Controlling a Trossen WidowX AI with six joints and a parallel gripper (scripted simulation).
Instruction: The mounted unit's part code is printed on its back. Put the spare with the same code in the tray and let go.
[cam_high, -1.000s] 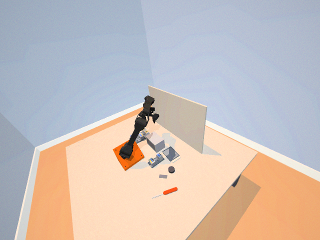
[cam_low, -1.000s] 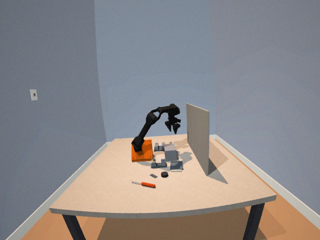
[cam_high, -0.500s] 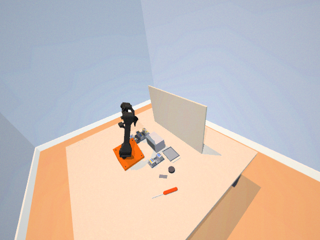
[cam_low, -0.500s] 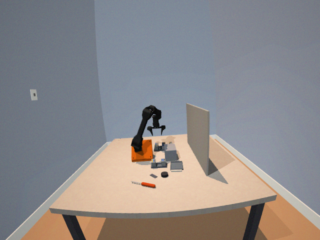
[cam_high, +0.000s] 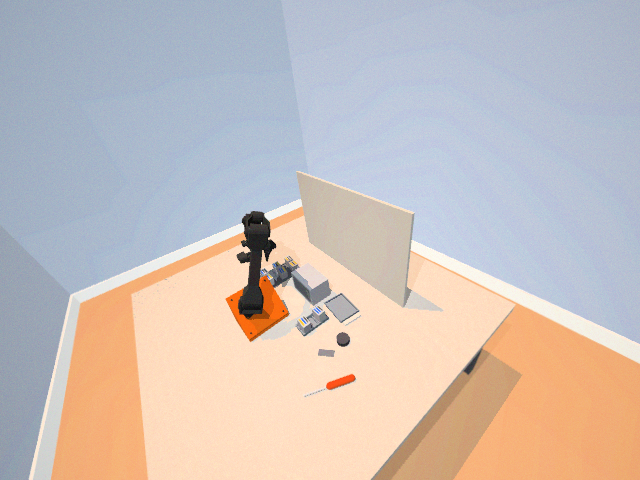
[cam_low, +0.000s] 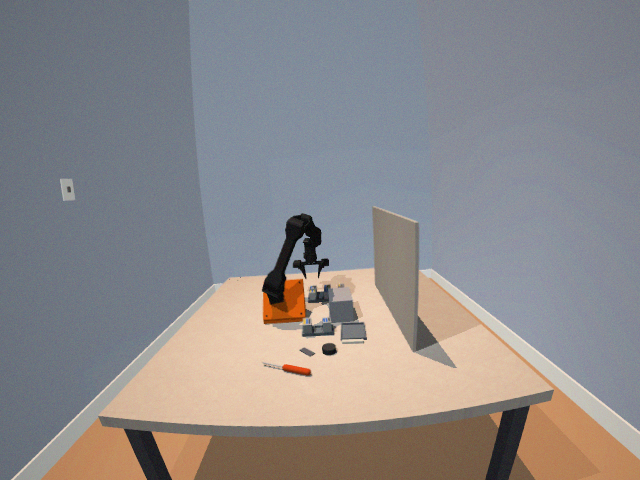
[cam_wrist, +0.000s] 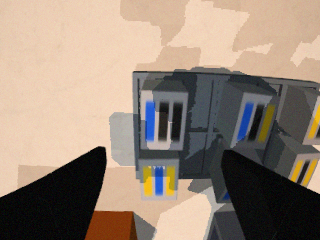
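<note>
My gripper (cam_high: 268, 254) (cam_low: 311, 272) (cam_wrist: 166, 156) is open and empty. It hangs pointing down over a cluster of small grey spares (cam_high: 279, 270) (cam_low: 319, 295) beside the grey mounted unit (cam_high: 311, 283) (cam_low: 341, 304). In the wrist view, a spare with blue and black stripes (cam_wrist: 163, 120) and one with yellow-blue-yellow stripes (cam_wrist: 159, 180) lie between the fingertips, well below them. A spare with blue, black and yellow stripes (cam_wrist: 256, 120) lies to the right. The shallow grey tray (cam_high: 342, 307) (cam_low: 353, 330) lies in front of the unit. More spares (cam_high: 312, 319) (cam_low: 317, 327) sit next to the tray.
A tall beige board (cam_high: 356, 237) (cam_low: 395, 268) stands upright behind the unit. The arm's orange base plate (cam_high: 256, 310) (cam_low: 284, 307) is beside the spares. A black puck (cam_high: 343, 338) (cam_low: 328, 349), a grey card (cam_high: 326, 352) (cam_low: 307, 351) and a red-handled screwdriver (cam_high: 341, 381) (cam_low: 295, 368) lie nearer the front.
</note>
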